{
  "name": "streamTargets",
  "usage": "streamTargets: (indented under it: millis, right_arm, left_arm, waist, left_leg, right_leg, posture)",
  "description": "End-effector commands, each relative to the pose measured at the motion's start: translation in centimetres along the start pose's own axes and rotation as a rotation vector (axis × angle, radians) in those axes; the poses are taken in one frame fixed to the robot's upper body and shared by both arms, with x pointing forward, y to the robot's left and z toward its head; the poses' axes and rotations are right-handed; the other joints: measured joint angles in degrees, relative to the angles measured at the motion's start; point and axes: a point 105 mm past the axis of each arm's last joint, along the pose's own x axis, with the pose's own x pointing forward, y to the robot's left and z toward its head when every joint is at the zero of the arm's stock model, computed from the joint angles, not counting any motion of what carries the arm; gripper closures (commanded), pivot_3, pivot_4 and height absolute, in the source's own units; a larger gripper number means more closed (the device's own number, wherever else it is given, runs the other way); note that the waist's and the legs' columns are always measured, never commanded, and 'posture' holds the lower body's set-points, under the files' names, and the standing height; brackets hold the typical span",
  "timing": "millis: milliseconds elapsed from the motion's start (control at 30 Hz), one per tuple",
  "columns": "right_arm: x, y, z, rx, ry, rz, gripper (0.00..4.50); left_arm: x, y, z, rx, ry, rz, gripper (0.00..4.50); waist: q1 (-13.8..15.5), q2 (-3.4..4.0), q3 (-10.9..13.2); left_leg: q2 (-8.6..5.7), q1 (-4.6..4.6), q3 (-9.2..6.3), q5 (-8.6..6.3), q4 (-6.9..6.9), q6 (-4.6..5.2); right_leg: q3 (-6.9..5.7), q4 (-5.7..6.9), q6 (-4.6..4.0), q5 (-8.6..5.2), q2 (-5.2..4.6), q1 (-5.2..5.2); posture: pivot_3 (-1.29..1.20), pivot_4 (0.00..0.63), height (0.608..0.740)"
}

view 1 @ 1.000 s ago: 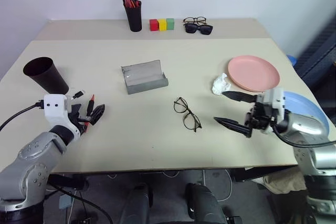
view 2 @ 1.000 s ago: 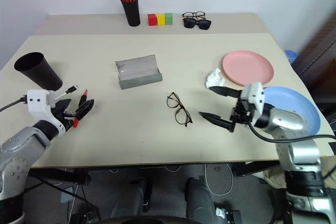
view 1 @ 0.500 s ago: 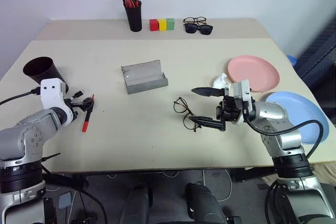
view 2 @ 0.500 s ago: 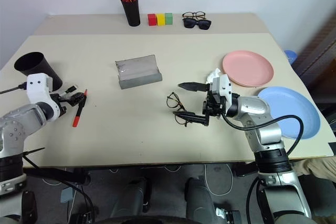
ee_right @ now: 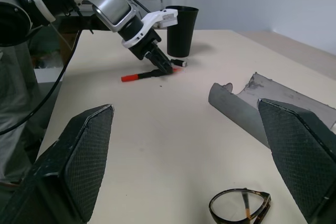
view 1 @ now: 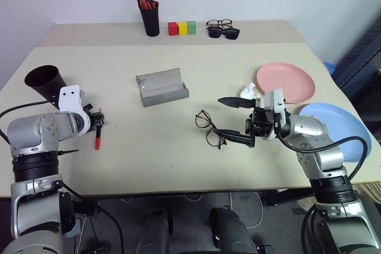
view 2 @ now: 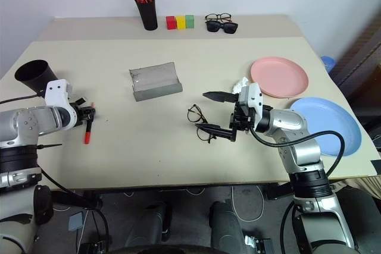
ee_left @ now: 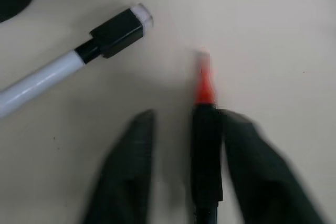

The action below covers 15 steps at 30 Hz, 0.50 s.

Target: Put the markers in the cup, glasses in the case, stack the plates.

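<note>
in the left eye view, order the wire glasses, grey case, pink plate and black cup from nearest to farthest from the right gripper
From the right gripper:
1. Wire glasses, right beside its fingertips.
2. Pink plate, behind it, robot's right.
3. Grey case, further back, robot's left.
4. Black cup, far left edge.

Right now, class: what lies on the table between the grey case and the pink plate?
Between the case and the pink plate lies a crumpled white tissue, beside the plate's rim, seen in both eye views.

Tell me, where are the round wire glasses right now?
The glasses lie flat on the table near its middle, just beside the right gripper, in front of the open grey case.
</note>
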Motion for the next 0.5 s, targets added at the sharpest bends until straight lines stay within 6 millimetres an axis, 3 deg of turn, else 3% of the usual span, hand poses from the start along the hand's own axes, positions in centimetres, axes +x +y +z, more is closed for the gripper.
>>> streamTargets:
  millis: [33, 133, 200, 267, 333, 367, 400, 500]
  right_arm:
    - [-0.2, 0.0, 1.4, -0.057, -0.019, -0.008, 0.00]
    - [-0.2, 0.0, 1.2, -0.054, -0.018, -0.011, 0.00]
    - [-0.2, -0.1, 1.1, -0.053, -0.019, -0.015, 0.00]
    - [-0.1, -0.3, 1.0, -0.054, -0.021, -0.019, 0.00]
    - [0.1, -0.4, 1.0, -0.056, -0.023, -0.019, 0.00]
    - [0.2, -0.5, 0.9, -0.057, -0.026, -0.017, 0.00]
    - [0.4, -0.6, 0.8, -0.059, -0.029, -0.013, 0.00]
    - [1.1, -0.9, 0.6, -0.061, -0.041, 0.001, 0.00]
  left_arm:
    - [0.2, -0.1, -0.4, -0.005, 0.021, -0.005, 4.49]
    - [-0.5, -1.3, 0.3, 0.063, -0.055, -0.060, 4.49]
    - [-2.0, -3.0, 1.9, 0.245, -0.229, -0.082, 4.49]
    - [-4.8, -6.3, 3.7, 0.354, -0.484, -0.214, 4.49]
    - [-9.1, -7.2, 6.7, 0.435, -0.895, -0.143, 4.49]
    - [-10.3, -7.8, 7.1, 0.507, -0.979, -0.146, 4.49]
    - [-10.8, -7.9, 7.4, 0.561, -1.025, -0.128, 4.49]
    - [-10.7, -4.4, 10.4, 0.473, -1.116, 0.166, 4.49]
  waist:
    - [0.1, 0.00, 0.0]
    - [0.1, 0.00, 0.0]
    - [0.0, 0.00, 0.0]
    - [0.0, -0.01, 0.0]
    - [0.2, -0.02, 0.0]
    - [0.3, -0.03, 0.0]
    - [0.3, -0.06, 0.0]
    - [0.2, 0.00, 0.0]
  left_leg:
    - [0.00, 0.00, 0.00, 0.00, 0.00, 0.00]
    - [0.00, 0.01, 0.00, 0.00, 0.00, -0.01]
    - [0.00, 0.01, 0.01, -0.01, -0.03, -0.03]
    - [0.00, -0.01, 0.02, -0.01, -0.05, -0.12]
    - [0.01, -0.07, 0.05, -0.01, -0.06, -0.16]
    - [0.01, -0.10, 0.06, -0.01, -0.06, -0.17]
    - [0.01, -0.12, 0.09, 0.00, -0.06, -0.18]
    - [0.01, -0.09, 0.13, 0.01, -0.05, -0.17]
  right_leg:
    - [0.00, -0.01, 0.01, -0.01, 0.00, 0.02]
    - [0.00, -0.01, -0.03, -0.03, -0.01, 0.03]
    - [0.02, -0.03, -0.05, -0.04, -0.02, 0.01]
    - [0.04, -0.05, -0.07, -0.04, -0.03, -0.02]
    - [0.06, -0.10, -0.10, -0.04, -0.06, -0.08]
    - [0.06, -0.12, -0.13, -0.02, -0.07, -0.11]
    - [0.08, -0.14, -0.16, -0.01, -0.10, -0.13]
    - [0.11, -0.13, -0.20, 0.01, -0.07, -0.15]
  posture:
    - [0.00, 0.150, 0.740]
    - [0.00, 0.150, 0.740]
    - [0.00, 0.150, 0.740]
    - [0.00, 0.150, 0.740]
    - [0.00, 0.150, 0.740]
    - [0.00, 0.150, 0.740]
    - [0.00, 0.150, 0.740]
    - [0.00, 0.150, 0.740]
